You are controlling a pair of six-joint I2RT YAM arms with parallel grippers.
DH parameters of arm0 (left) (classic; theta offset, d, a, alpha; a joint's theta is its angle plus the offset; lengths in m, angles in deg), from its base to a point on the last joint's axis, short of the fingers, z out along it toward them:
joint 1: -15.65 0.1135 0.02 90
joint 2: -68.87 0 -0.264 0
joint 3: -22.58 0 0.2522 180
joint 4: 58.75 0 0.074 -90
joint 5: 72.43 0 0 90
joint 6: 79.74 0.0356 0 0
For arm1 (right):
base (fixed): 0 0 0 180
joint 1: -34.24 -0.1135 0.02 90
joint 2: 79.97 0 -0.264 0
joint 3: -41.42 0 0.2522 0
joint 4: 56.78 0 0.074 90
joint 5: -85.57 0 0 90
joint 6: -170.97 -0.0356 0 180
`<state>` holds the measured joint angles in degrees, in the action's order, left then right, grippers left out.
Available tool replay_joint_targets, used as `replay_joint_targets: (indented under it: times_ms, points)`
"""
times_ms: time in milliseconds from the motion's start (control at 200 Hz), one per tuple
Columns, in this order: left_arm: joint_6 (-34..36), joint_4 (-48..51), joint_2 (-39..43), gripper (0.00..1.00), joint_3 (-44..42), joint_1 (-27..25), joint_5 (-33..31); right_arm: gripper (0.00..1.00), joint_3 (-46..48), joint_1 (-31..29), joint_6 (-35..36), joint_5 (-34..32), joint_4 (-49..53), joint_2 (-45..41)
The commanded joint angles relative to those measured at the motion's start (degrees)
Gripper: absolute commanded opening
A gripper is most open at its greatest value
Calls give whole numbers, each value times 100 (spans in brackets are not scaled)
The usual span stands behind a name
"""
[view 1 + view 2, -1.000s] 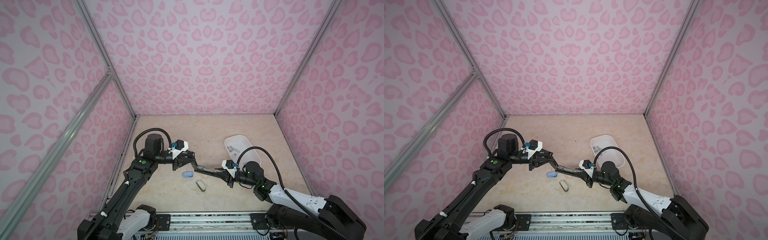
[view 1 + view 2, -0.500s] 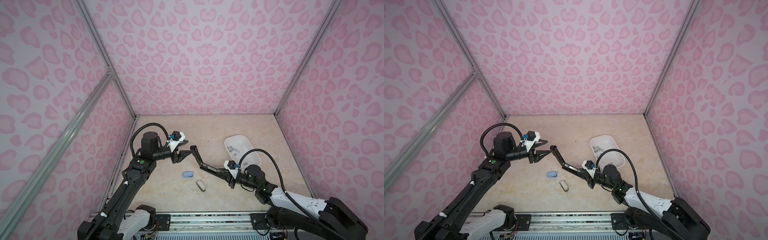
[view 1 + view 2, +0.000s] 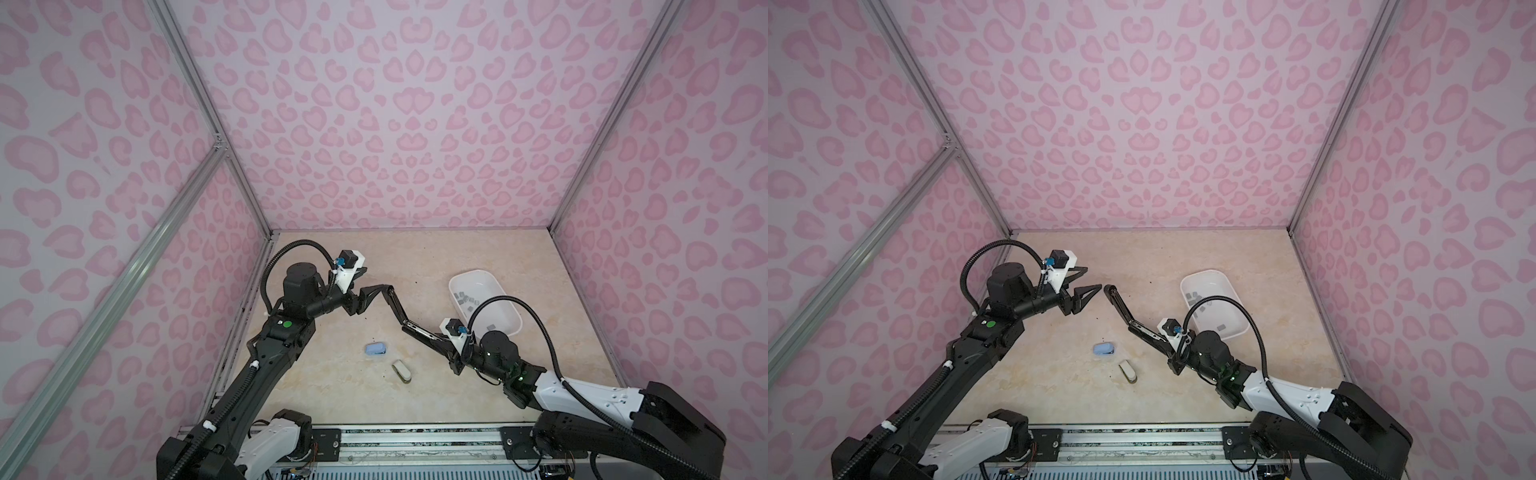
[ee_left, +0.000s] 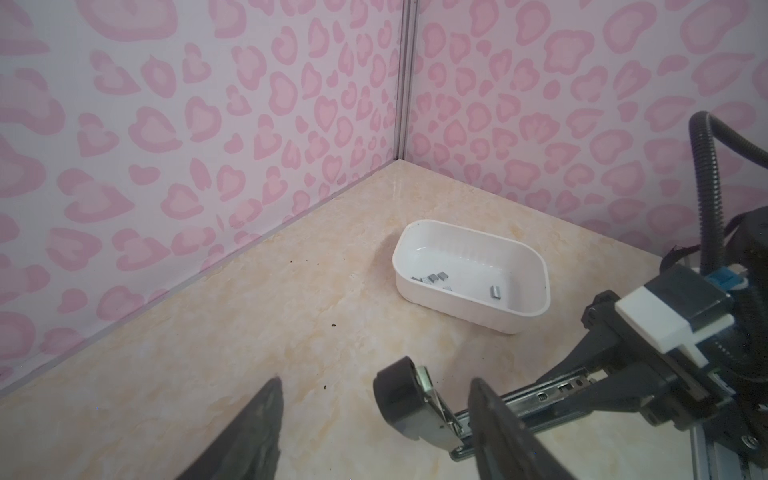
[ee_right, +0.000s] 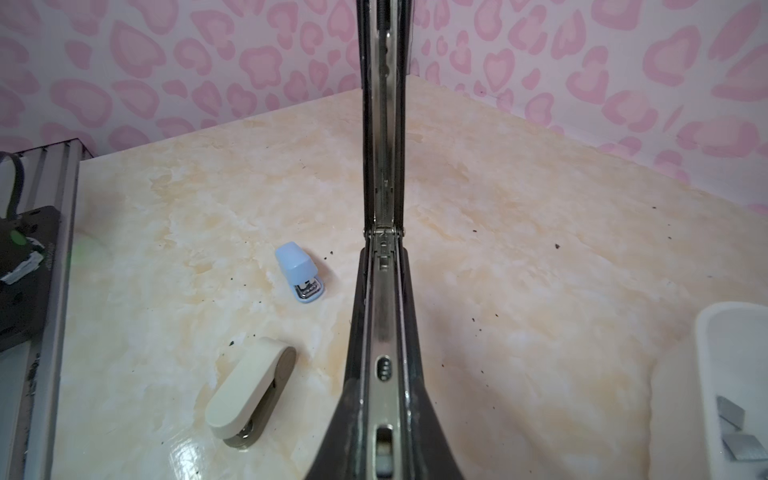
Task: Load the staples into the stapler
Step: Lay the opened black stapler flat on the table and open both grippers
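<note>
long black metal stapler (image 3: 395, 305) open, clamped in right gripper (image 3: 440, 343); left gripper (image 3: 1090, 279) spread just beside it; flat grey staples (image 4: 432, 279) unloaded, in nearby white plastic tray (image 4: 457, 309).

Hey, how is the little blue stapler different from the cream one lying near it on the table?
The blue stapler is short and stubby with a tapered end; the cream stapler is longer, slimmer and round-ended. The blue stapler lies farther back on the table, the cream stapler nearer its front edge. Both are small, closed and lie apart, with neither gripped.
</note>
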<state>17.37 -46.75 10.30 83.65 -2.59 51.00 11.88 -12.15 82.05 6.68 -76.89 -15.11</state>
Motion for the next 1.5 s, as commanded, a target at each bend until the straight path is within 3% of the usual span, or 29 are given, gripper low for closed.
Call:
replay_joint_targets:
  times_ms: [0, 115, 225, 400, 620, 1005, 1495]
  points:
    - [-465, -850, 277, 71, -159, -417, -622, 0, -75, -37, -139, -619, -590, 157]
    - [-725, -1285, -47, 69, -229, -1190, -762, 0, -28, -82, -191, -810, -854, 298]
    - [-982, -1844, -837, 68, -361, -1670, -1671, 0, 108, -108, -264, -1025, -1113, 347]
    - [-1351, -2494, -2210, 67, -62, -1676, -1808, 0, 185, -241, -337, -1188, -1163, 483]
    - [-1350, -2782, -3002, 68, 198, -1673, -2243, 0, 452, -357, -534, -1553, -1492, 490]
    - [-1440, -2940, -3464, 68, 364, -1639, -2253, 0, 384, -1083, -732, -3018, -1918, 1171]
    - [-1667, -3347, -4413, 68, 494, -1129, -2111, 0, 445, -1163, -1013, -3601, -3061, 2229]
